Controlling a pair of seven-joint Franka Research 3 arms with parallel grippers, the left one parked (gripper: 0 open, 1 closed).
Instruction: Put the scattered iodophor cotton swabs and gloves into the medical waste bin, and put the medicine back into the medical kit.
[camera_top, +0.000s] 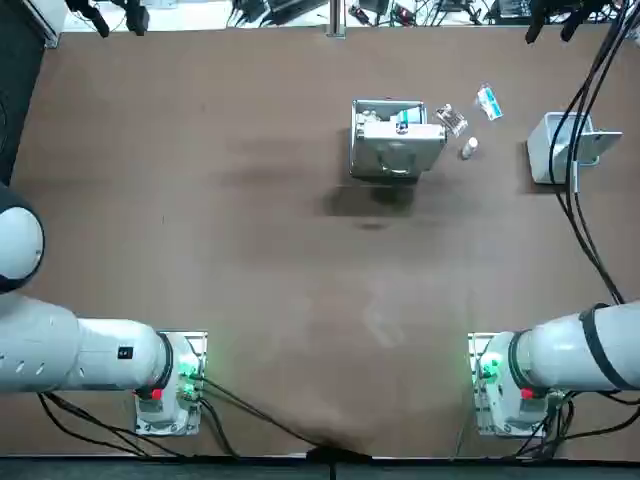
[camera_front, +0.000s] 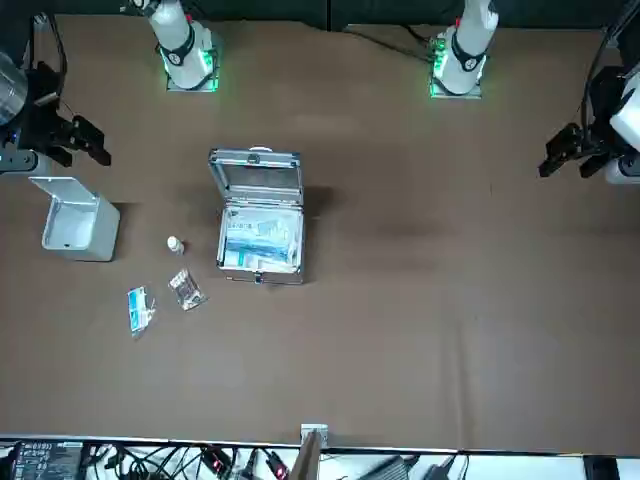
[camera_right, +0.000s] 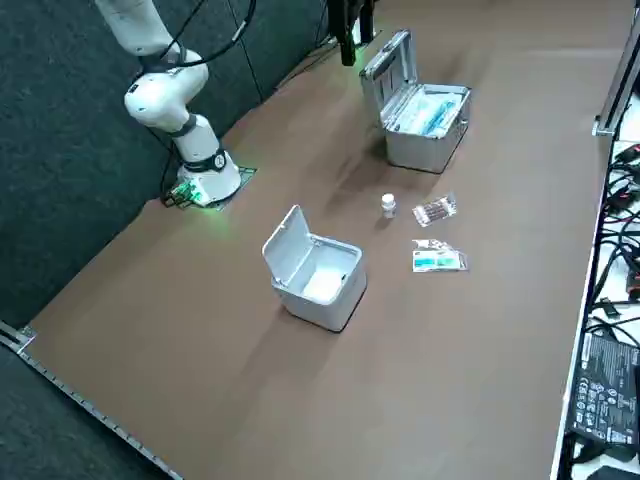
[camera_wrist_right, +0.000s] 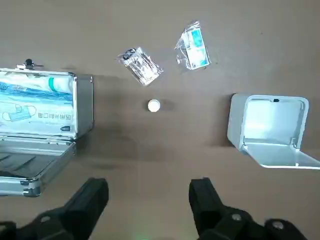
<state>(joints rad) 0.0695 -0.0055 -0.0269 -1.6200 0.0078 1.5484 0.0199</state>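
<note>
overhead, front, side, wrist behind right gripper (camera_wrist_right: 148, 186)

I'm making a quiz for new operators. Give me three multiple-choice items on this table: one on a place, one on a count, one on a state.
1. Where is the small white bottle?
A. On the table between the medical kit and the waste bin
B. Inside the kit
C. Inside the bin

2. How many loose packets lie on the table?
A. One
B. Two
C. Four

3. How is the right gripper, held above the table near the bin?
A. Shut on the bottle
B. Shut on a packet
C. Open and empty

Answers:
1 A: the bottle stands on bare table, apart from both.
2 B: there are a clear swab packet and a blue-printed packet.
3 C: the wrist view shows the fingers spread with nothing between them.
</note>
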